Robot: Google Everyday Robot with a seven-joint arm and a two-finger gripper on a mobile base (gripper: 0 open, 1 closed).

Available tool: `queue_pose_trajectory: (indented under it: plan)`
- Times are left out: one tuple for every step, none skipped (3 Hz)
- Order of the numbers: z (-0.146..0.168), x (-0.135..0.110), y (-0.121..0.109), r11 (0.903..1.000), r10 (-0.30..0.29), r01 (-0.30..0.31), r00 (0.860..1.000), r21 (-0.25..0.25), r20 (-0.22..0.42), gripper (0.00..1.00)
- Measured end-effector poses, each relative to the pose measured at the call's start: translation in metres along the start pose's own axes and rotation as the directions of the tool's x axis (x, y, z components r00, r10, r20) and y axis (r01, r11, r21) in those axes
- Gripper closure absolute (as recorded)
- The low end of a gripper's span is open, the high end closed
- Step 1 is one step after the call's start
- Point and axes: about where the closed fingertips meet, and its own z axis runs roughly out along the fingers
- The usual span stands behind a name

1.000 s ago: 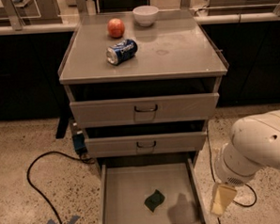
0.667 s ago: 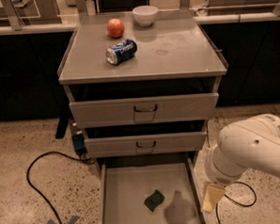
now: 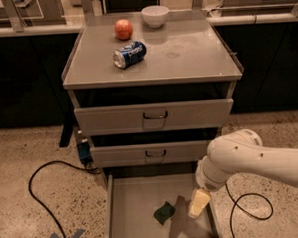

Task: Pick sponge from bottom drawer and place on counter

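The bottom drawer (image 3: pixel 129 212) is pulled out at the foot of the cabinet. The dark green sponge (image 3: pixel 164 213) lies on its floor, right of centre. My gripper (image 3: pixel 199 203), with pale yellowish fingers, hangs from the white arm above the drawer's right side, just right of the sponge and apart from it. The grey counter (image 3: pixel 185 54) is the cabinet top above, with a thin raised rim.
On the counter lie a blue soda can (image 3: pixel 129 54) on its side, a red apple (image 3: pixel 124 28) and a white bowl (image 3: pixel 155 15). Two shut grey drawers with dark handles (image 3: pixel 155 115) sit above the open one. A black cable (image 3: pixel 43 196) loops on the speckled floor at left.
My arm and gripper have moved left, from beside the drawer's right wall to over the drawer's right side, closer to the sponge. The sponge has not moved.
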Motion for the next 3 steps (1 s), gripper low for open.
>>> queue_pose_trajectory:
  plan:
    - [0.053,-0.005,-0.002,0.9938,0.044,-0.039,0.998,-0.104,0.047,0.00]
    - [0.053,-0.005,-0.002,0.9938,0.044,-0.039,0.998,-0.104,0.047,0.00]
    - [0.075,-0.012,-0.006,0.9908,-0.013,0.023,0.997,-0.133,0.075,0.00]
